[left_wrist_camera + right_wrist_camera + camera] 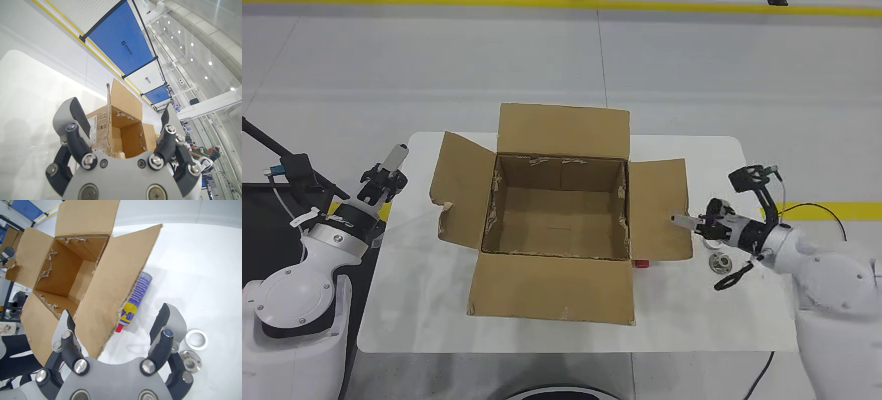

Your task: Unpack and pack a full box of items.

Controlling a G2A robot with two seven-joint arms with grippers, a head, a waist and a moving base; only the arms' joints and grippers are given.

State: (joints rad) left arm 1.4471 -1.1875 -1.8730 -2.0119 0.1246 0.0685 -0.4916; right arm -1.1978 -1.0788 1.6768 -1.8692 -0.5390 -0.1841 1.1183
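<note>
An open cardboard box [560,218] stands mid-table with all flaps spread and its bare bottom showing. My left gripper [389,173] hangs open beyond the table's left edge, apart from the left flap; the left wrist view looks between its fingers [79,115] at the box [124,121]. My right gripper [682,221] is open at the outer edge of the right flap [115,279], which sits in the gap between its fingers [160,319]. A blue and yellow spray can [137,296] with a red cap [640,264] lies on the table under that flap.
A metal ring [196,339] and a metal flange [190,362] lie on the white table [542,330] beside the right gripper, the flange [720,264] showing from above too. A black stand [267,195] sits left of the table.
</note>
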